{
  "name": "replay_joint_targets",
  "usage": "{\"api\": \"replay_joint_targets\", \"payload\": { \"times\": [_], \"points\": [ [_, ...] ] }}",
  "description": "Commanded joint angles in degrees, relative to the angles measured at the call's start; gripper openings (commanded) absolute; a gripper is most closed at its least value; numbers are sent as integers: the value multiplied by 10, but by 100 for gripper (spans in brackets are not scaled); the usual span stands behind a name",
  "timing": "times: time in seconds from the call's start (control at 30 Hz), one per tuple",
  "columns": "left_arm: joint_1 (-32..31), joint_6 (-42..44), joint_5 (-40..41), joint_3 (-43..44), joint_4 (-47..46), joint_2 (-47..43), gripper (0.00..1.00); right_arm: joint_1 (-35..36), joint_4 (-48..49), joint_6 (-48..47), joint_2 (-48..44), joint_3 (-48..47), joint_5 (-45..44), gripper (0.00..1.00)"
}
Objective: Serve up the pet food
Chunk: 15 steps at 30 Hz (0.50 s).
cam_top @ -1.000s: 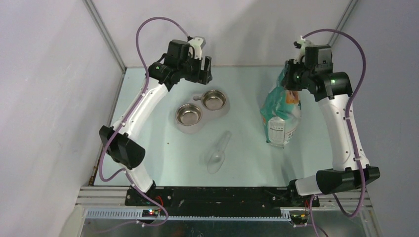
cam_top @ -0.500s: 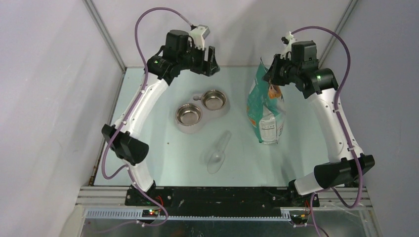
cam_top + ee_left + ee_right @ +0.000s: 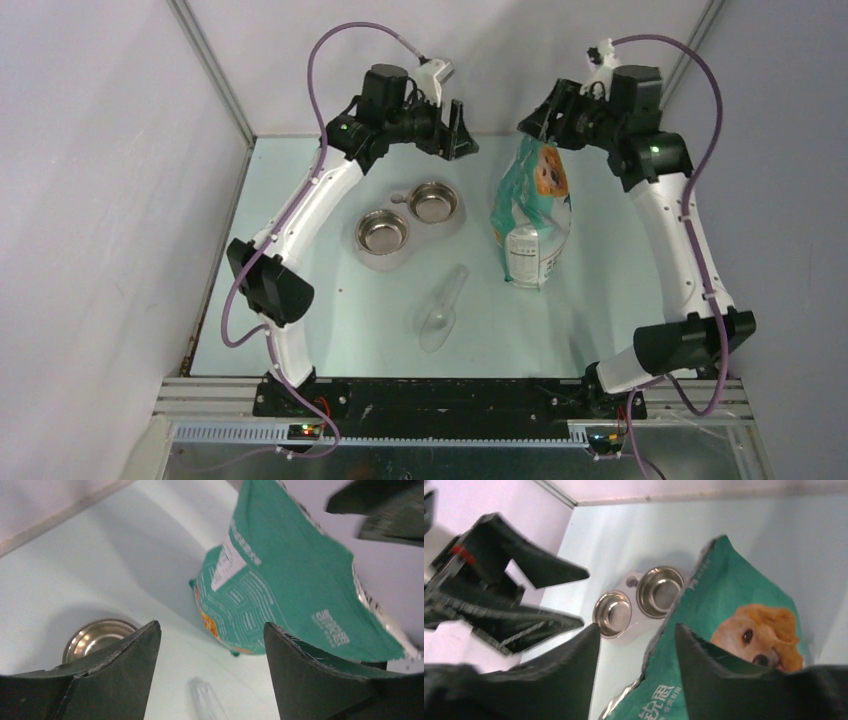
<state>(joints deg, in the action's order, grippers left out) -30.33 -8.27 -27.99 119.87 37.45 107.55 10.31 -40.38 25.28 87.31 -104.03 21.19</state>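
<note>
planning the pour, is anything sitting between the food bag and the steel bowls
Nothing visible. Only bare table lies between the bag and the bowls. The scoop lies nearer the arms, off that line. No kibble shows outside the bag.

My white, black-jointed left arm (image 3: 312, 200) stood bent, its black elbow low and out to the left, the forearm slanting up and inward toward the far middle. At its end the black two-finger left gripper (image 3: 464, 130) pointed sideways to my right. In the left wrist view its dark left fingers (image 3: 120, 675) were spread wide apart. My white right arm (image 3: 684, 235) mirrored that pose, elbow out to the right and wrist held high. Its black right gripper (image 3: 536, 120) pointed left, facing the other one. The right fingers (image 3: 734, 680) were parted too.
</note>
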Motion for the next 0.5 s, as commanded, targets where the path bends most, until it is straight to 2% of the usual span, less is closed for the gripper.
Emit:
{"api": "replay_joint_targets", "payload": {
  "times": [0.0,0.03,0.13,0.23,0.37,0.47],
  "points": [
    [1,-128,67,-14,-170,-46,86,-47,83,8,-65,10,99,67],
    [0,-149,72,-23,-213,-44,88,-61,81,13,-69,11,100,68],
    [-6,-211,53,23,-229,4,90,-72,73,12,-71,13,88,69],
    [-19,-236,28,28,-264,13,92,-62,50,-12,-74,10,46,65],
    [-32,-235,-1,30,-286,13,87,-39,11,-53,-77,14,-8,53],
    [-39,-239,6,23,-290,17,82,-25,2,-65,-82,37,-39,49]
  ]
}}
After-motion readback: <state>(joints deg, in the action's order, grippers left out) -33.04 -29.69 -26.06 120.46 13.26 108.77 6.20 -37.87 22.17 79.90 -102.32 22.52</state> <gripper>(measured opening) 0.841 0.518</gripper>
